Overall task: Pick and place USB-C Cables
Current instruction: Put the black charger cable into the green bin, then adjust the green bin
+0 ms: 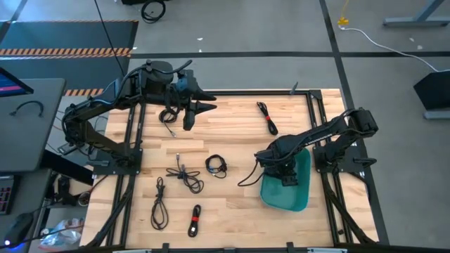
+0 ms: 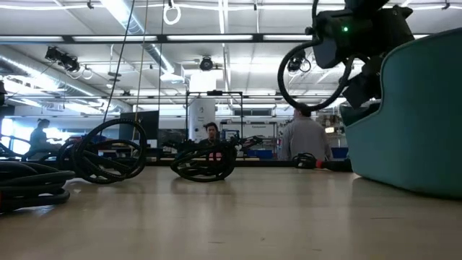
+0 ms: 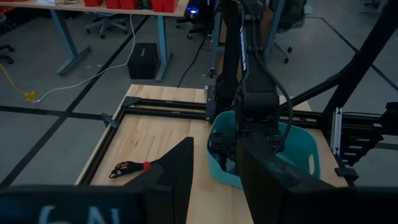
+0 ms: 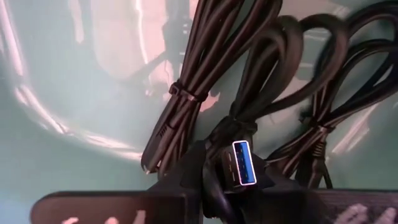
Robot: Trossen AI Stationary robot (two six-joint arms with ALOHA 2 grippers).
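Right gripper (image 1: 285, 171) inside teal tub (image 1: 304, 200), clamped on a USB-A cable bundle (image 4: 239, 163); left gripper (image 1: 199, 110) well away from the tub, fingers apart.

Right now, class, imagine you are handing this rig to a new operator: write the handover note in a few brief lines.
Left gripper: open, empty, over the table's back left.
Right gripper: shut on a cable with a blue plug, at the teal tub.
Done: at least two other bundles lie in the tub.
Left: release the held cable; about six loose cables remain on the table, including the red-banded one.
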